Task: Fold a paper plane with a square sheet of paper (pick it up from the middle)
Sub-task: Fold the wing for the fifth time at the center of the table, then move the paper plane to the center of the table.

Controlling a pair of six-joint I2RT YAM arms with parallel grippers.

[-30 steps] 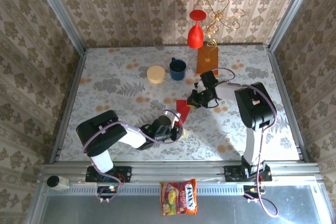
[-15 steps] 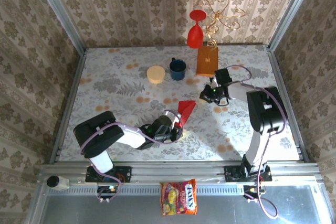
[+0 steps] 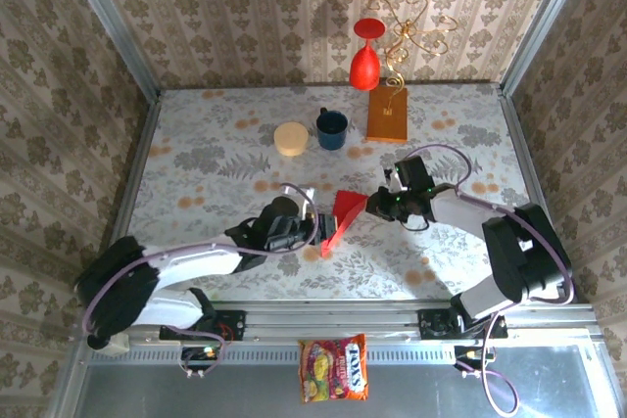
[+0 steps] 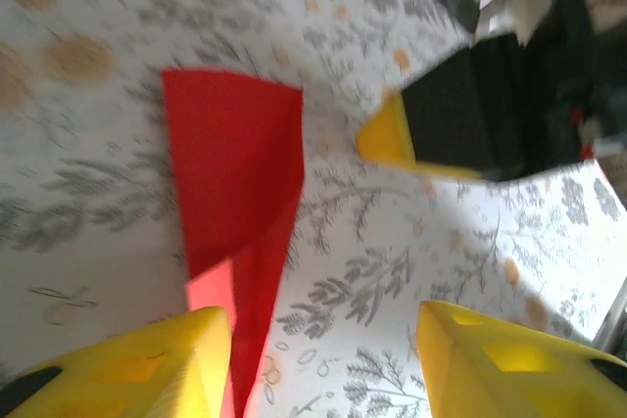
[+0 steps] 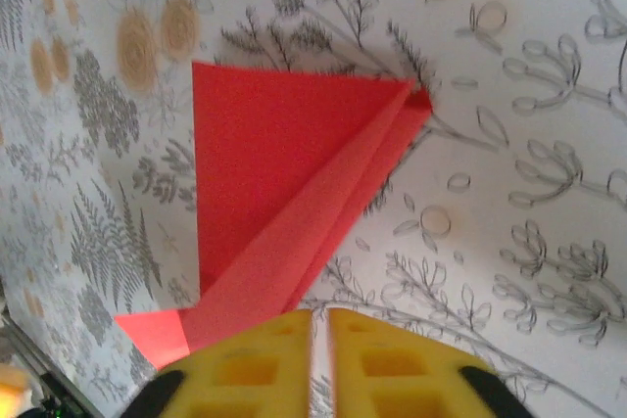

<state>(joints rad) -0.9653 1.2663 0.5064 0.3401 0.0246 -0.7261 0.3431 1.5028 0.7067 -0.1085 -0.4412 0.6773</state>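
Observation:
The square sheet of paper (image 3: 343,214) is bright red and folded into a creased triangular shape, lying mid-table. In the left wrist view the paper (image 4: 235,193) narrows down toward my left gripper (image 4: 323,369), whose yellow fingers stand wide apart; the paper's thin end lies just inside the left finger (image 4: 137,369). From above, the left gripper (image 3: 312,227) sits at the paper's left side. My right gripper (image 3: 372,205) hovers just off the paper's right edge. In the right wrist view the right gripper (image 5: 320,359) has only a thin slit between its fingers, and the paper (image 5: 284,193) runs under the left one.
At the back stand a red goblet vase (image 3: 364,61), a gold wire ornament (image 3: 416,36) and an orange-brown block (image 3: 387,113). A blue mug (image 3: 331,128) and a cream round lid (image 3: 291,138) sit behind the paper. A snack packet (image 3: 334,367) lies on the front rail.
My left gripper has opened and let go of the paper, its arm swinging out to the left. The right gripper rose and moved to just off the paper's right edge.

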